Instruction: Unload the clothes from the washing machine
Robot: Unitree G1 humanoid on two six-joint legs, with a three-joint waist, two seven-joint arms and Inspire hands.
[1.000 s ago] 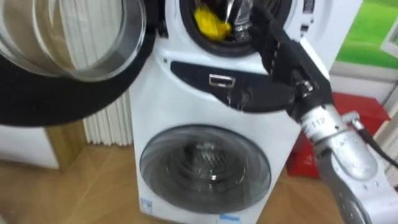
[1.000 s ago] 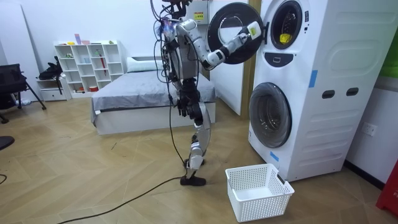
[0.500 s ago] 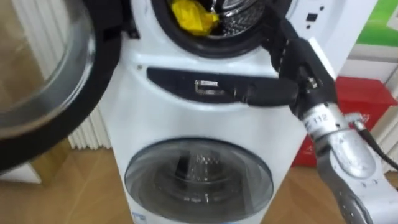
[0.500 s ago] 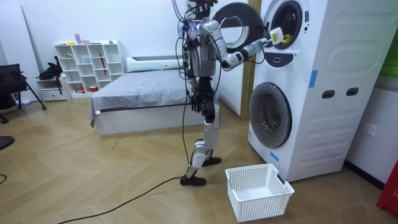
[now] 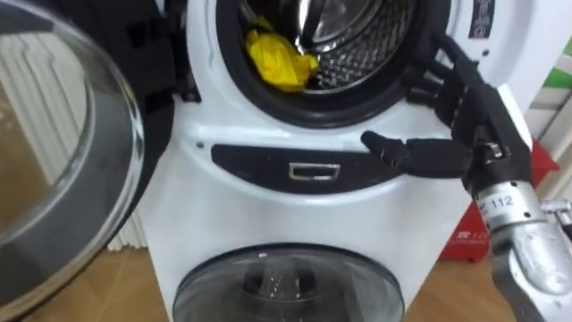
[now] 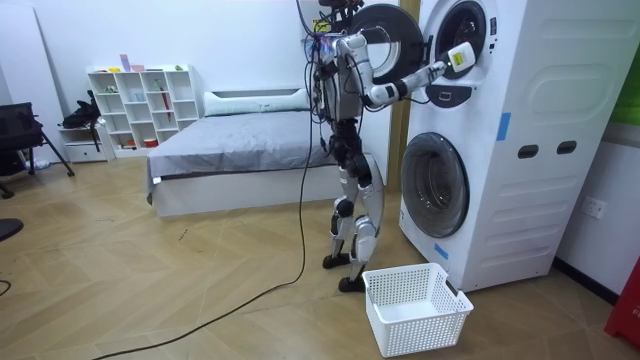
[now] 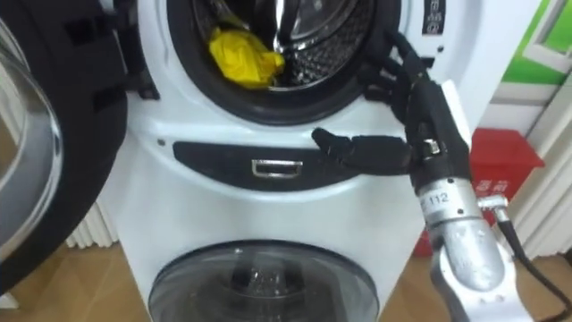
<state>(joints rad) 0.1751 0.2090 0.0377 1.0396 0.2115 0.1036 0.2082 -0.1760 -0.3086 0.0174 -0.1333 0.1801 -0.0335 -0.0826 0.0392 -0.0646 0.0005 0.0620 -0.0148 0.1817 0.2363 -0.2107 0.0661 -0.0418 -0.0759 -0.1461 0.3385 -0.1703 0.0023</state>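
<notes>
In the left eye view, the right hand (image 5: 469,112) is raised at the right rim of the upper drum's mouth. Its fingers are straight and spread toward the opening, and the thumb stretches out leftward over the dark panel (image 5: 313,170) below; it grasps nothing. The yellow cloth (image 5: 277,58) lies inside the drum (image 5: 357,45), at its left side, apart from the hand. The round door (image 5: 63,170) hangs open at the left, and the lower door (image 5: 286,286) is closed.

In the room view, the robot stands upright before the stacked machines (image 6: 530,140), right arm lifted to the upper opening. A white basket (image 6: 415,305) sits on the floor just beside its feet, and a bed (image 6: 230,150) stands behind it.

In the right eye view, a red box (image 7: 505,152) stands to the right of the machines, behind the forearm.
</notes>
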